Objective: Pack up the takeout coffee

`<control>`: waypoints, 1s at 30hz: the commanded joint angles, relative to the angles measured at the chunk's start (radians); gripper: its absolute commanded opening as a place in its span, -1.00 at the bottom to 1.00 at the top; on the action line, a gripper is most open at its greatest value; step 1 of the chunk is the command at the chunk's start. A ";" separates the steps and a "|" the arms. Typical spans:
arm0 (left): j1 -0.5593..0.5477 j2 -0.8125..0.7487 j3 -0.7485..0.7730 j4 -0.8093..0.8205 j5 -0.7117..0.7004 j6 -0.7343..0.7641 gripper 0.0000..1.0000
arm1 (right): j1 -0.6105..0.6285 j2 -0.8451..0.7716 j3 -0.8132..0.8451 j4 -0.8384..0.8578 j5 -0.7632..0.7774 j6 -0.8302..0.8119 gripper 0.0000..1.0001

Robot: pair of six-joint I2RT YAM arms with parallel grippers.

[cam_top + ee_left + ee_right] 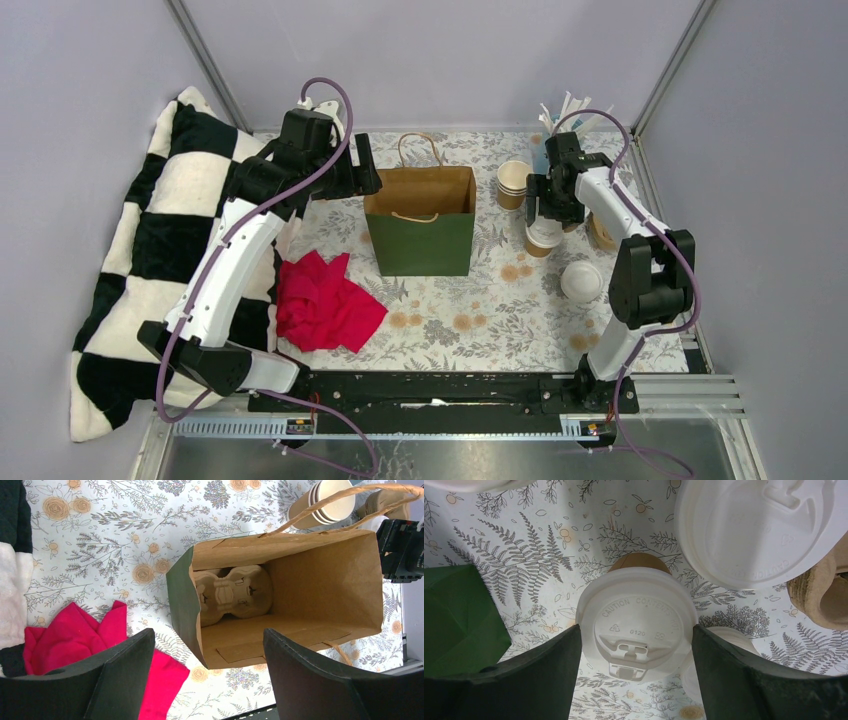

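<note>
- At the far left, a black-and-white checkered blanket (pixel 150 250) lies draped over the table's edge.
- The left gripper (pixel 209 637) hangs just left of the bag's mouth. Its fingers (pixel 125 675) are spread wide and hold nothing, touching neither the bag nor the cloth.
- A crumpled red cloth (pixel 325 300) lies on the floral table cover (pixel 480 320), near the bag's left side.
- The green paper bag (pixel 420 235) stands upright near the middle with its mouth open upward. A moulded pulp cup carrier (pixel 232 591) lies flat on its bottom.
- Just right of the bag, a stack of open kraft cups (pixel 513 183) stands upright, mouths up.
- In front of that stack, the lidded kraft cup (pixel 636 615) stands upright on the table cover, outside the bag. Its long axis is vertical and its white lid faces up. In the right wrist view the sip opening points toward the bottom edge.
- The right gripper (pixel 635 635) is lowered over this cup. Its fingers (pixel 549 675) are wide apart, one on each side, right at the lid's rim. We cannot tell whether they press on the cup.
- A second white lid (pixel 759 530) sits near the cup.
- A tan pulp piece (pixel 819 595) lies beside that lid.
</note>
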 commanded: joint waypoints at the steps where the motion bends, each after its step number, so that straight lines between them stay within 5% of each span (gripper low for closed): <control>1: 0.005 -0.005 -0.003 0.028 0.006 -0.004 0.67 | 0.003 0.047 -0.068 -0.044 0.100 -0.012 0.57; 21: 0.006 -0.039 -0.041 0.028 0.006 -0.017 0.67 | 0.003 0.174 -0.093 -0.068 0.088 -0.012 0.39; 30: 0.006 -0.032 -0.003 0.028 0.006 -0.017 0.67 | 0.002 0.117 -0.042 -0.069 0.045 -0.012 0.63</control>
